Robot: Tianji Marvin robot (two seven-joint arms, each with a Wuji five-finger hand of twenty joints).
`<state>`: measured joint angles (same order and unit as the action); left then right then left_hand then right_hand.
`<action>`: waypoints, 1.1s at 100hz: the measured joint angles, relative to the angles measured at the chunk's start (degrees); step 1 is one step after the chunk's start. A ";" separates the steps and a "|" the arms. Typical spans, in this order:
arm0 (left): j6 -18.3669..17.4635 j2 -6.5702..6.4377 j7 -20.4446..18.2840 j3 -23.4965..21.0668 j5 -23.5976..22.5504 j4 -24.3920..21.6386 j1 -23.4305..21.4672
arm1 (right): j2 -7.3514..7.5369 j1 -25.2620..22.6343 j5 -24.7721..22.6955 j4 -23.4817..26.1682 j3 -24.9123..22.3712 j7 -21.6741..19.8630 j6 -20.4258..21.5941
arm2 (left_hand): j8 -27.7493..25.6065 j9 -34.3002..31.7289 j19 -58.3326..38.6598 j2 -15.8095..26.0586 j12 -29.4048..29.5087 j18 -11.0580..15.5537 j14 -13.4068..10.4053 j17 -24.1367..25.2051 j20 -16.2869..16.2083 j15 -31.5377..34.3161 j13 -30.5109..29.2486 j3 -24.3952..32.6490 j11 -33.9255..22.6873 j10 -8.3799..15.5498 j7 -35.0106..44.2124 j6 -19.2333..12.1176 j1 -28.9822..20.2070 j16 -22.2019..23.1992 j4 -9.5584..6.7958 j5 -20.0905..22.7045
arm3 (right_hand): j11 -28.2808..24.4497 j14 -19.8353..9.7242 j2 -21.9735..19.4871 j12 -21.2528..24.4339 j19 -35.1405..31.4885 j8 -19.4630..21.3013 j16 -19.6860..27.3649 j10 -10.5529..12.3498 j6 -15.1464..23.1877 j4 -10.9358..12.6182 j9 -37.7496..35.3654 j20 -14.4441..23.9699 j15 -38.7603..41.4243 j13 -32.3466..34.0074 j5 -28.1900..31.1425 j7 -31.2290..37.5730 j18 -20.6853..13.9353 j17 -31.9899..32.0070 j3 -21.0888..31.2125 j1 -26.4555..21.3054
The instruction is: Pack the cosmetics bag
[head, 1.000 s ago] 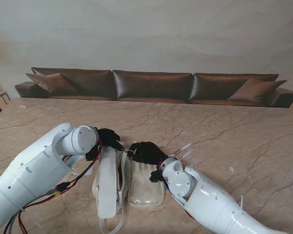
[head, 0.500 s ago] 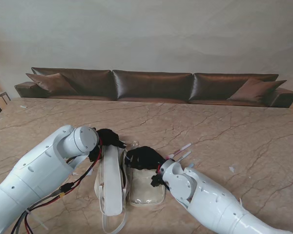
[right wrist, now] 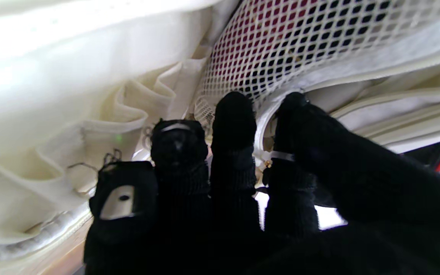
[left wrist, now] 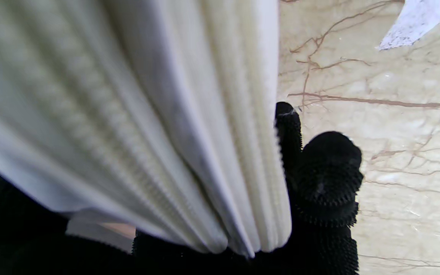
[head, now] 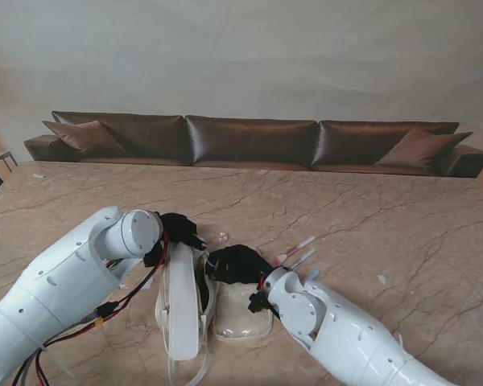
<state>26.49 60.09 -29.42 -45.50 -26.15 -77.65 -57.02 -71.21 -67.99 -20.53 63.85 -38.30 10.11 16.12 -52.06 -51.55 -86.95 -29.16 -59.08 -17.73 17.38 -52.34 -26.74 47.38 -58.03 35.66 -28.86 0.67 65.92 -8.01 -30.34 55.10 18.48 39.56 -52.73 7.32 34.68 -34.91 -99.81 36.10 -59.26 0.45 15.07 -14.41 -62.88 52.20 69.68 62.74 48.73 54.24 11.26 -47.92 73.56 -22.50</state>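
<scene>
Change: since half a second ago our right hand (head: 236, 263) has slid slightly farther into the bag's open mouth; our left arm has barely shifted.
Cosmetics bag (head: 195, 299): cream, lying open on the marble table (head: 386, 233) between our two arms, near to us.
Left hand (head: 177, 232): black-gloved fingers (left wrist: 321, 179) pinch the bag's upright cream flap (left wrist: 147, 114) at its far end.
Right hand: fingertips (right wrist: 233, 114) press against the white mesh pocket (right wrist: 300, 34) inside; we cannot tell whether they grip anything.
Brushes (head: 296, 250): pale sticks on the table just right of that hand.
</scene>
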 measured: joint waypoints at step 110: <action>-3.72 -0.10 2.41 -4.01 -13.34 -4.93 -4.11 | 0.12 -2.26 -2.35 3.03 -1.77 2.67 0.34 | -9.46 -7.11 -13.29 -4.21 8.43 2.75 -2.28 -7.96 -8.71 18.01 -8.39 -2.97 -7.94 -1.36 0.43 -4.70 -0.19 -5.49 3.22 7.29 | 0.00 -0.01 0.00 0.02 0.00 -1.67 0.00 0.00 -2.31 0.00 -0.04 0.00 0.54 0.08 -0.80 -0.84 -0.01 -0.34 0.00 -0.01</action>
<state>22.77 59.99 -27.01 -49.51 -39.49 -82.58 -61.13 -71.09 -70.25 -22.88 66.88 -40.06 12.78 16.45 -61.51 -58.67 -100.23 -33.37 -50.65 -14.98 15.11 -60.30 -35.45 65.39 -66.41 32.69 -36.80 -0.68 66.36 -12.72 -30.53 49.61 21.70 46.85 -52.73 7.31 34.68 -34.90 -99.81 34.44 -59.26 0.45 12.76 -14.41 -62.92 52.20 70.22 62.82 47.93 53.40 11.25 -48.27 73.56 -22.51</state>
